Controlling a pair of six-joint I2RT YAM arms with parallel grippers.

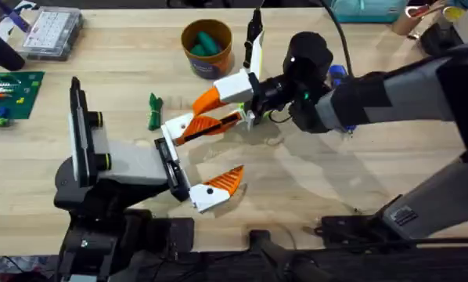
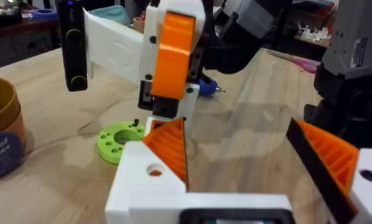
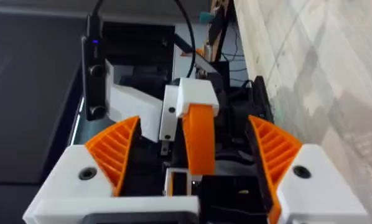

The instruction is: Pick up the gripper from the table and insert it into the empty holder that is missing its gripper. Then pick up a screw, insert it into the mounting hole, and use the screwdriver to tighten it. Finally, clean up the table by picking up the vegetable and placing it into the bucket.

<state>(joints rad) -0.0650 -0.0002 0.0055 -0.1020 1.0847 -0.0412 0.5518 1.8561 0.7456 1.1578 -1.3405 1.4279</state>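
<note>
Currently: light wooden table (image 1: 336, 172) with both arms meeting over its middle

Right gripper (image 3: 194, 134) is rolled on its side. I read its two orange-padded fingers as apart, one on each side of the tapered ribbed orange plastic finger piece (image 3: 198, 140), with a gap showing on both sides in the right wrist view, so nothing is clamped.

Left gripper (image 2: 232, 130) is spread wide, with no loose part between the pads.

Short round yellow-orange bucket (image 1: 207, 66) stands at the far side of the table, well apart from the grippers.

The finger piece looks seated in the angular white plastic holder (image 2: 136, 180) at the tip of the left arm. Its long axis runs from that holder straight toward the right wrist, tip first, so the right arm is the one lined up on it.

Slender dark-green toy vegetable (image 1: 153, 111) lies on the table just beyond the left arm's far finger, not yet binned.

Lime-green plastic ring (image 2: 114, 143) lies flat near the holder.

Small round mounting hole (image 2: 155, 169) faces up and shows orange through it. My judgement: the insert is done and the screw is next, entering from above
</note>
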